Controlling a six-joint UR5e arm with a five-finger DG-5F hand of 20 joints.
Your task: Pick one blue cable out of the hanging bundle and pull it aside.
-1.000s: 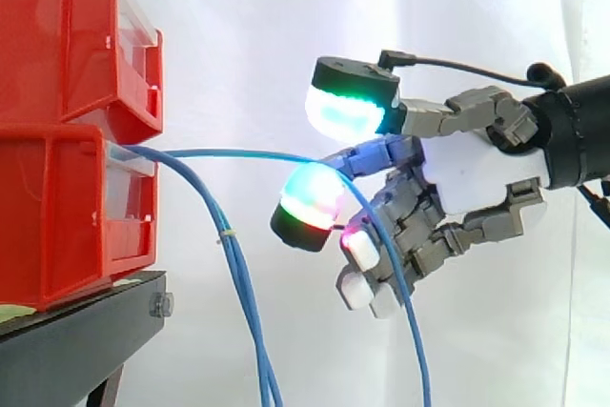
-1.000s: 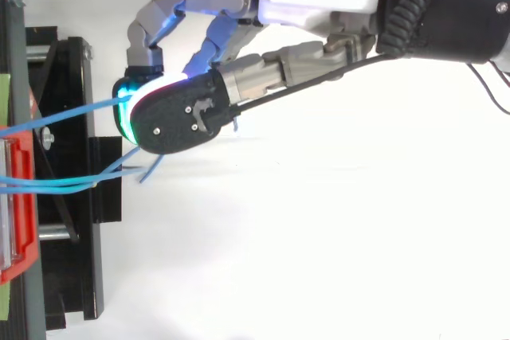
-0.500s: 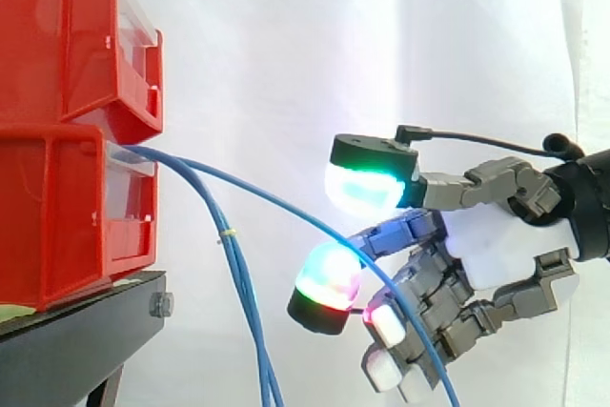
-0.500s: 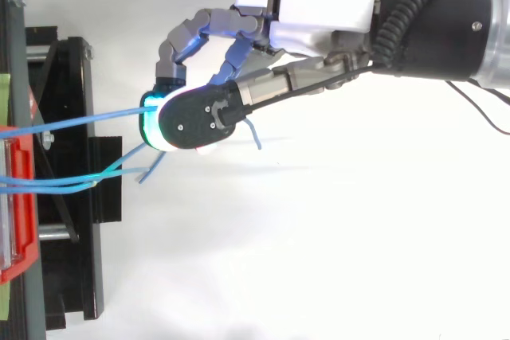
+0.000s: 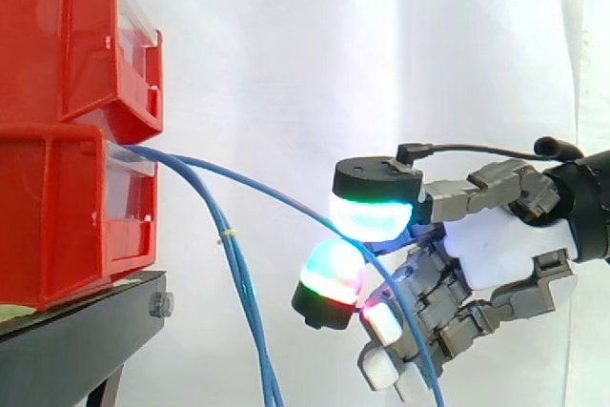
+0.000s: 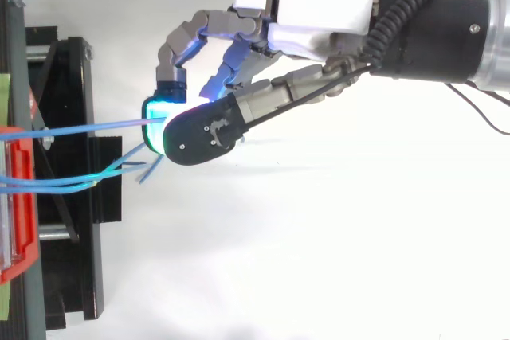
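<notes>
In the side view, the hand [image 5: 496, 253] sat at the right, its glowing pads [image 5: 374, 216] pinching one blue cable [image 5: 257, 189]. The cable arced rightward from the lower of the red bins [image 5: 57, 188], passed between the pads and dropped past the curled fingers. The bundle [image 5: 246, 312] hung left of the hand, near the black stand [image 5: 76, 331].

From the top, the hand [image 6: 319, 5] held the blue cable [image 6: 88, 127] on the far side of the bundle [image 6: 64, 186].
</notes>
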